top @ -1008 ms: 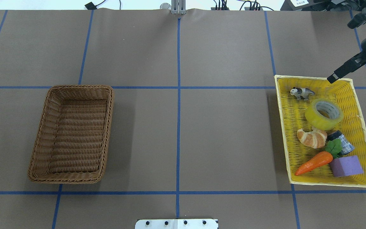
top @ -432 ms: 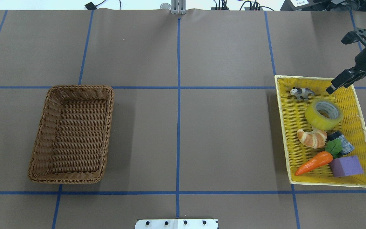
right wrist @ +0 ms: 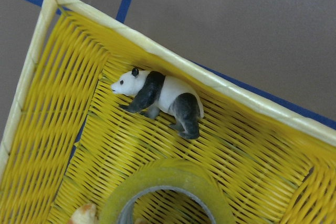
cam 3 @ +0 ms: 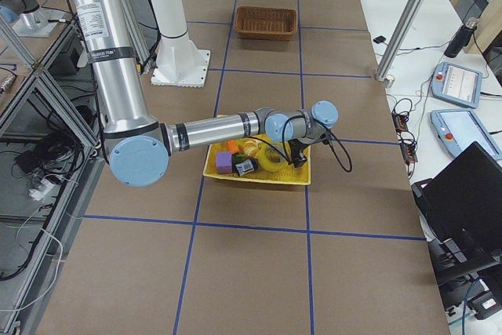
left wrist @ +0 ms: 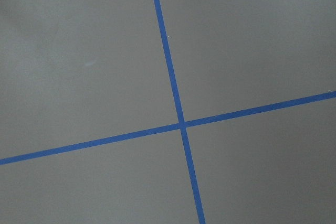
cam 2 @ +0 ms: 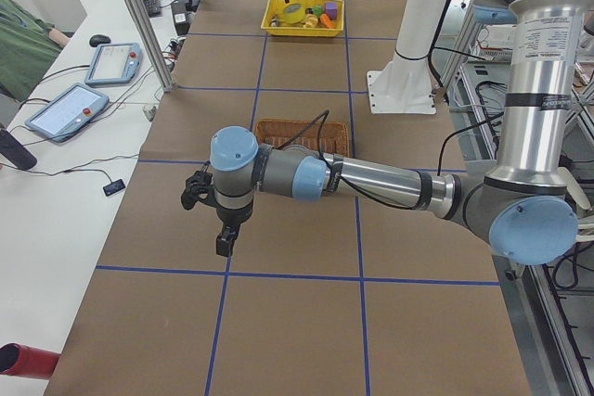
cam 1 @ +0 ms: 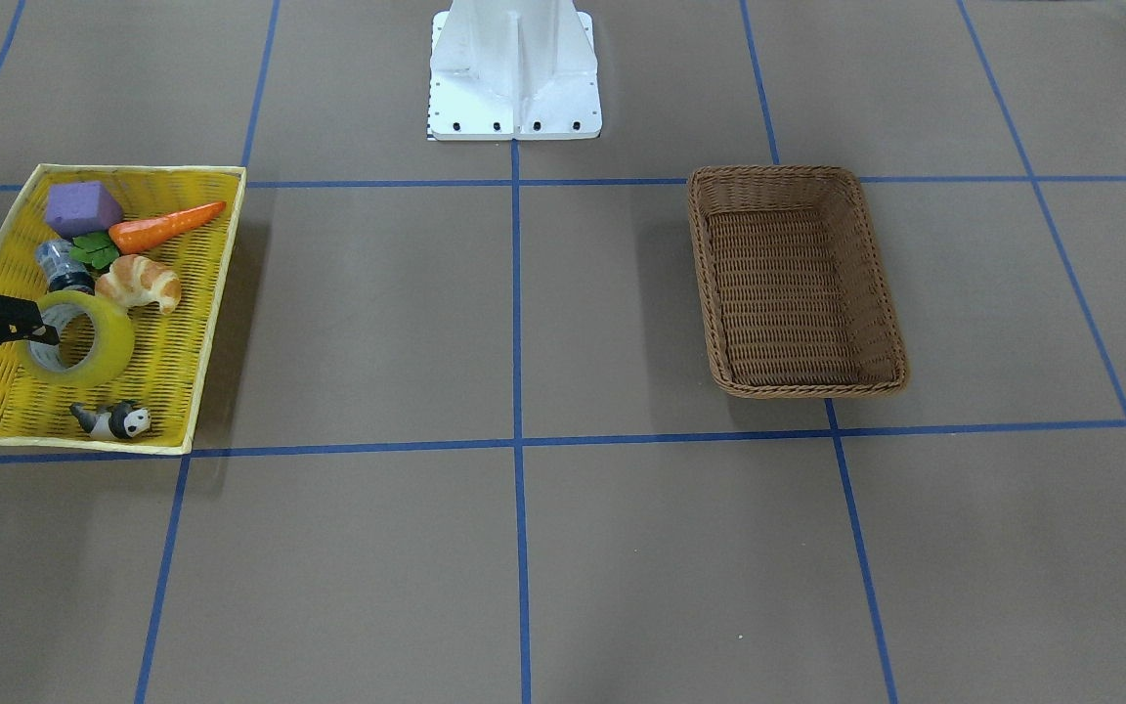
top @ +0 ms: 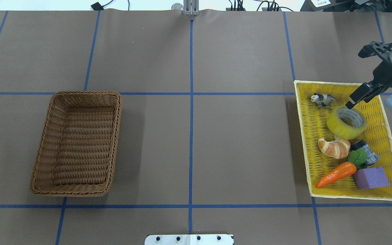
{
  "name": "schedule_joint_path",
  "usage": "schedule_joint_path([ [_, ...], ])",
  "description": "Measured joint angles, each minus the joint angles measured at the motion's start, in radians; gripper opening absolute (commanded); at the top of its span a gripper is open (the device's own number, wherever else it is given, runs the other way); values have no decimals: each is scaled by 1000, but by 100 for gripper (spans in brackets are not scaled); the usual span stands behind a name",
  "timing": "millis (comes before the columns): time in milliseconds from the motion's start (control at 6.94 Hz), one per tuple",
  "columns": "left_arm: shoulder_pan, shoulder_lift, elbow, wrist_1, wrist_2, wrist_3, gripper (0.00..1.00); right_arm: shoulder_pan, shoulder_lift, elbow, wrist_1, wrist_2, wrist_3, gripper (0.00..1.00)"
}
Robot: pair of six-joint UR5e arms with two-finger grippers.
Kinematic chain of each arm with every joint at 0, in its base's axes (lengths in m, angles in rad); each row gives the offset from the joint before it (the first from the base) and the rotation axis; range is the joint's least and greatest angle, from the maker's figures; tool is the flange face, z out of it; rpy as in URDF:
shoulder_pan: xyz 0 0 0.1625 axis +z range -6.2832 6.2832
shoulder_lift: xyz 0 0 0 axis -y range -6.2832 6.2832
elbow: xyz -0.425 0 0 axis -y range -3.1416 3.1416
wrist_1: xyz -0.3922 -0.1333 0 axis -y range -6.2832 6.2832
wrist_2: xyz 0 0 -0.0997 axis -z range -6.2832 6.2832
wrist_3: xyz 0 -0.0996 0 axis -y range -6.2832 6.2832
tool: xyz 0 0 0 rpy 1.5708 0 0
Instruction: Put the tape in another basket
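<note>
Overhead exterior footage had the right gripper (cam 1: 16,354) a second earlier out past the far right corner of the yellow tray (top: 332,82). It had since come in over the tray's far edge and dropped, so that one fingertip now sat just above the far rim of the tape (top: 335,125). The front-facing view showed its jaws spread apart, with nothing between them. One finger reached over the roll's hollow core, and the other hung outside the roll on the side toward the table's right edge.

The tape itself had not shifted. It lay flat in the far half of the tray, between the toy panda (top: 323,99) and the croissant (top: 333,148), by the table's right edge. The basket (top: 85,92) stood well apart toward the left edge, with nothing inside it.

The approach looked nearly done. A short descent and a squeeze across the roll's wall seemed to be what remained before any carrying could start.

The left gripper (cam 2: 225,246) hung over bare table near the left edge, and I cannot tell whether its jaws were apart.
</note>
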Motion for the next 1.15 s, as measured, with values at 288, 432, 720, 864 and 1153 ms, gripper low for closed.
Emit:
schedule_joint_path([
  [288, 10, -1, 2, 0, 0, 0, 98, -8, -18, -4, 0, -1, -6, 100],
  [432, 13, -1, 2, 0, 1, 0, 98, -9, -30, -4, 1, -2, -9, 100],
  [720, 16, -1, 0, 0, 1, 0, 98, -14, -48, -4, 1, -3, -15, 99],
  [864, 17, -1, 0, 0, 1, 0, 98, -19, -52, -5, 1, -1, -16, 99],
  [1153, 17, -1, 0, 0, 1, 0, 98, -31, -56, -7, 0, 2, -16, 88],
])
